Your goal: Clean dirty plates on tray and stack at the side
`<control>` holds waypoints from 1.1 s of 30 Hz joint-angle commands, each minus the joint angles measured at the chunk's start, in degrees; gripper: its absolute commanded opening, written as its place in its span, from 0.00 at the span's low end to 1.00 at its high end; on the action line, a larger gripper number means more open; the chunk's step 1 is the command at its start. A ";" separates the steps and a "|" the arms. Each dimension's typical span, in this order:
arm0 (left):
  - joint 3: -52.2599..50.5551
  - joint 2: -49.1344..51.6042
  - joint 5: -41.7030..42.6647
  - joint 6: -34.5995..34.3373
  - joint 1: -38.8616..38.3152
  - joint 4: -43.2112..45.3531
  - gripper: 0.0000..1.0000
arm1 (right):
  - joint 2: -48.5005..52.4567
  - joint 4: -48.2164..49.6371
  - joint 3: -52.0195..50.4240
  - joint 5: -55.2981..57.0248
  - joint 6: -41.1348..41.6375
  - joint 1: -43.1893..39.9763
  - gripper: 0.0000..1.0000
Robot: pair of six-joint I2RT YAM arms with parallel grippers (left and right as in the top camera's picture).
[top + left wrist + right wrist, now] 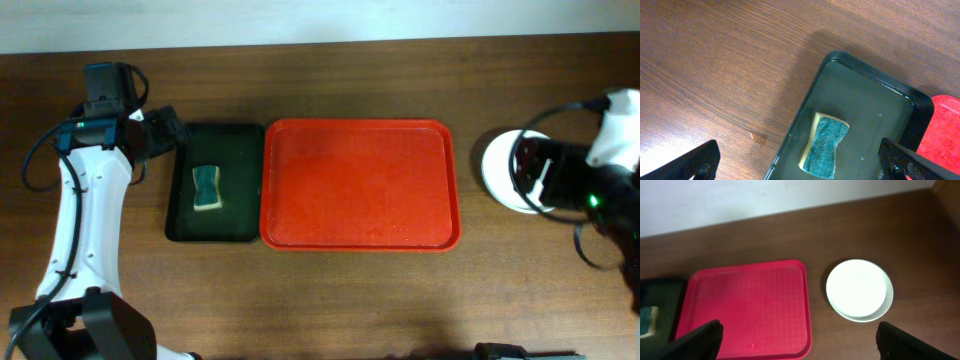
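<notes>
The red tray (360,124) lies in the middle of the table with nothing on it; the right wrist view shows it too (747,305). The plates (859,289) sit stacked on the wood just right of the tray, a white one on top and a pale mint rim showing beneath. From overhead the stack (497,170) is partly hidden by my right arm. My right gripper (800,330) hovers open over the tray's right edge, holding nothing. My left gripper (797,155) stands open above the black tray's left rim.
A smaller black tray (215,128) lies against the red tray's left side, holding a yellow sponge with a teal scrub face (825,147) in shallow water. A small wet spot marks the wood beside it. Bare wood surrounds both trays.
</notes>
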 commanded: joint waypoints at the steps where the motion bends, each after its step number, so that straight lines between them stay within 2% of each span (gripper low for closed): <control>1: 0.17 0.24 0.20 -0.74 0.09 -0.09 0.99 | -5.16 0.00 0.63 0.68 -0.42 0.35 0.99; 11: 0.17 0.24 0.20 -0.74 0.09 -0.09 1.00 | -24.37 -2.49 0.09 1.38 -0.39 0.35 0.99; 19: 0.17 0.24 0.20 -0.74 0.09 -0.09 0.99 | -26.60 -6.88 -1.79 -3.02 -0.42 0.35 0.99; 27: 0.17 0.24 0.20 -0.74 0.11 -0.09 0.99 | -34.45 -6.69 -17.64 -2.97 -0.39 0.35 0.99; 33: 0.17 0.24 0.20 -0.74 0.09 -0.09 1.00 | -44.54 -0.63 -33.42 -3.30 -0.20 0.35 0.99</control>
